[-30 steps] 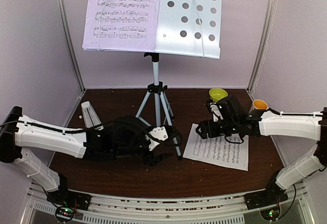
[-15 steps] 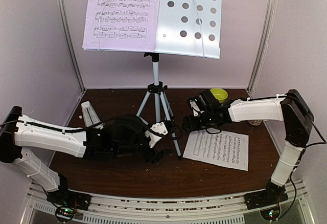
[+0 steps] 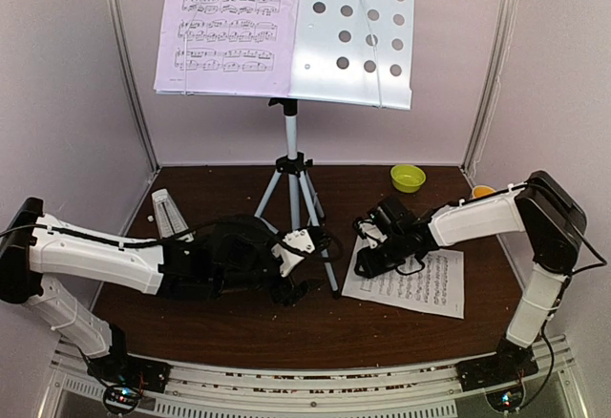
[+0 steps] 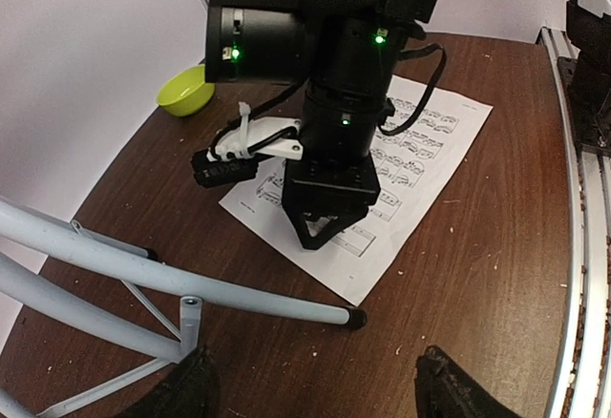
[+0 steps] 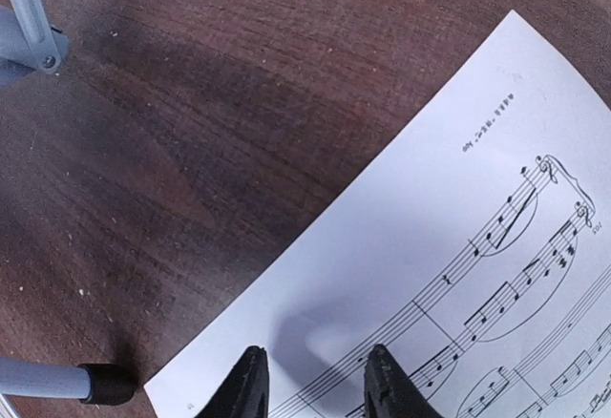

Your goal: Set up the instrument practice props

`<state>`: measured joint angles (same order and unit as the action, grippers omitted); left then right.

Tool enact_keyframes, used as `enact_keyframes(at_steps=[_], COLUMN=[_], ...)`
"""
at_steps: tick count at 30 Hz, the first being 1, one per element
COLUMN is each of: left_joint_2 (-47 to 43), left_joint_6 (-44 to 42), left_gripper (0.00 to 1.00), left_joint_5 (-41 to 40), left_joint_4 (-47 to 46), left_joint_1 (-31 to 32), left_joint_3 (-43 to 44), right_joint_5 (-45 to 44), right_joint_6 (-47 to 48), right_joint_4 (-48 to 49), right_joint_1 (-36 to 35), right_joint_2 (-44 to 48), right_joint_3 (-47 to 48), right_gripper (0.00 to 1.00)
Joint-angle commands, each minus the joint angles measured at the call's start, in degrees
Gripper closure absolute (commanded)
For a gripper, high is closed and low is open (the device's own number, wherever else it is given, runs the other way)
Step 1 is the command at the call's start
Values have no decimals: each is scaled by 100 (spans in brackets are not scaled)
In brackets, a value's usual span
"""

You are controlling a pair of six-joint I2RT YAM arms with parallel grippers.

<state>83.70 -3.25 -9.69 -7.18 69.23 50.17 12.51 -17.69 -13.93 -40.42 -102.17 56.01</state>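
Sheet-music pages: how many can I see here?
2. The upright page leans on the music stand, left half; the flat page lies on the table beside a stand foot. None seems hidden.

Stand [image 3: 353, 31] centre-back, page [image 3: 229, 22] on it; second page [image 3: 420, 284] on table [image 3: 239, 318] right; metronome [image 3: 169, 214] left; bowl [image 3: 408, 177] back-right.
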Motion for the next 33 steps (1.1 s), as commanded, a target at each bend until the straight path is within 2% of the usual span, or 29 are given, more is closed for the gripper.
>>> enact_keyframes(at_steps=[1, 11, 18, 24, 28, 33], left_joint_2=[49, 207, 361, 603, 769, 684], left_joint_6=[-50, 3, 737, 1184, 1241, 1431], left_gripper=[28, 28, 28, 29, 30, 30], left_joint_5=[-41, 291, 687, 912, 960, 1203], left_joint_4=[-194, -355, -944, -1349, -1072, -1242], left_joint_1=[38, 38, 37, 38, 38, 157], left_joint_3=[125, 7, -278, -446, -410, -939], right_joint_5=[460, 930, 1060, 774, 573, 393], right_joint_6=[104, 471, 568, 308, 61, -304], right_joint_4=[-2, 9, -198, -400, -481, -751], right_joint_1=[-95, -1000, -1846, -1847, -1720, -1385], right_joint_2=[98, 673, 889, 1723, 2252, 2651], right_joint_3=[-567, -1503, -1514, -1663, -1617, -1696], right_gripper=[65, 66, 65, 60, 55, 52])
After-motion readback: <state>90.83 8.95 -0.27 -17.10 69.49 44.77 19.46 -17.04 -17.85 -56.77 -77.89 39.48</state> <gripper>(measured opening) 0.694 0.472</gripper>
